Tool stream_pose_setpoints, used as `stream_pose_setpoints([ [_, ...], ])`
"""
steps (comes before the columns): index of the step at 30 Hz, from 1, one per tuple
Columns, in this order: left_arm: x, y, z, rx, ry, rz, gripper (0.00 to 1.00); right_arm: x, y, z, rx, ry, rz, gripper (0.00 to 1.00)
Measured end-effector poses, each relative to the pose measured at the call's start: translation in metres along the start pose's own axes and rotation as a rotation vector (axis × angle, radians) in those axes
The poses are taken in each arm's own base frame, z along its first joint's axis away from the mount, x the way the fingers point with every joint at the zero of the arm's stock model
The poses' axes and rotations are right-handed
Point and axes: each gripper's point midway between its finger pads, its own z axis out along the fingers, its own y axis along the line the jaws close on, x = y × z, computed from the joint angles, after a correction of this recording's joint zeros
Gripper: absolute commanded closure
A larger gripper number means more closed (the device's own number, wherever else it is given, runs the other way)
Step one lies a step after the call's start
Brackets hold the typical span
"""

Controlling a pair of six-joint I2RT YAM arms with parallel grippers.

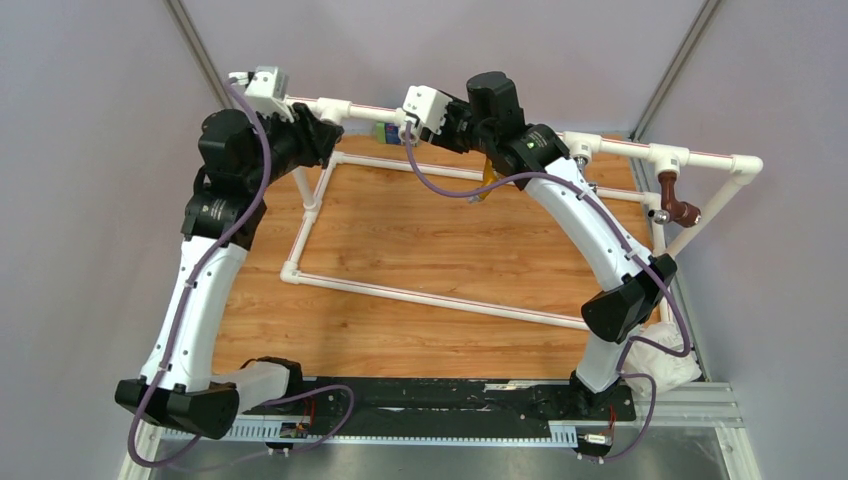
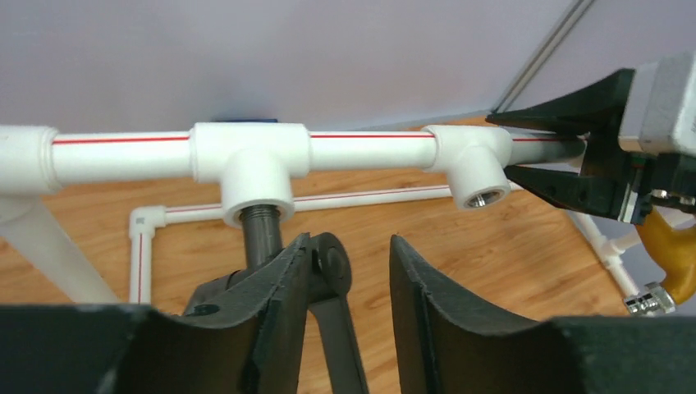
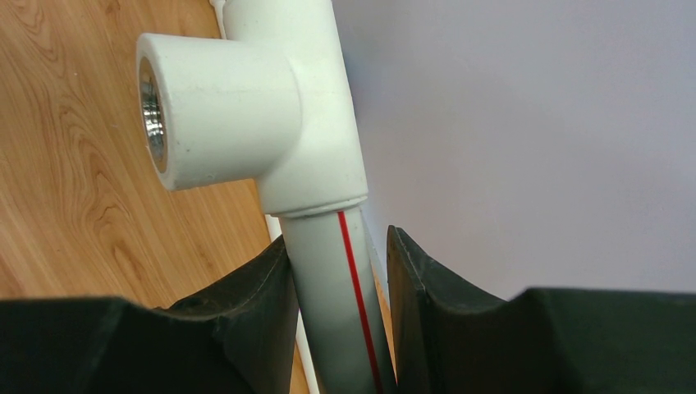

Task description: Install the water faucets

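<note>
The dark grey faucet (image 2: 261,234) is threaded into the left tee (image 2: 250,164) of the raised white pipe (image 2: 369,146); its cross-bar handle (image 2: 335,264) lies against my left finger. My left gripper (image 2: 349,246) is open around the handle, with a gap to the other finger. In the top view the left gripper (image 1: 328,133) hides the faucet. My right gripper (image 3: 338,238) is shut on the white pipe (image 3: 332,295) just below an empty tee (image 3: 222,115). It also shows in the left wrist view (image 2: 502,144) and in the top view (image 1: 400,128).
A white pipe frame (image 1: 440,295) lies on the wooden table. A brown tap (image 1: 680,205) hangs from the rail at the right. An orange tap (image 2: 665,246) with a chrome end (image 2: 652,297) hangs behind my right arm. A white cloth (image 1: 665,365) lies at the near right.
</note>
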Motion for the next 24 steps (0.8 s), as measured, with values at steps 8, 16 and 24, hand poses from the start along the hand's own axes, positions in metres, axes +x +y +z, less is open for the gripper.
stream_pose_setpoints([
  [8, 0.025, -0.05, 0.004, 0.121, 0.081, 0.219, 0.61, -0.001, 0.0, 0.0, 0.0, -0.003, -0.001, 0.93],
  [16, 0.056, -0.026, 0.015, 0.023, 0.185, 0.193, 0.5, -0.001, 0.001, 0.001, 0.0, -0.003, 0.0, 0.93],
  [24, 0.01, -0.041, -0.006, 0.012, 0.085, 0.161, 0.3, 0.0, 0.001, 0.001, 0.0, -0.004, -0.001, 0.93],
])
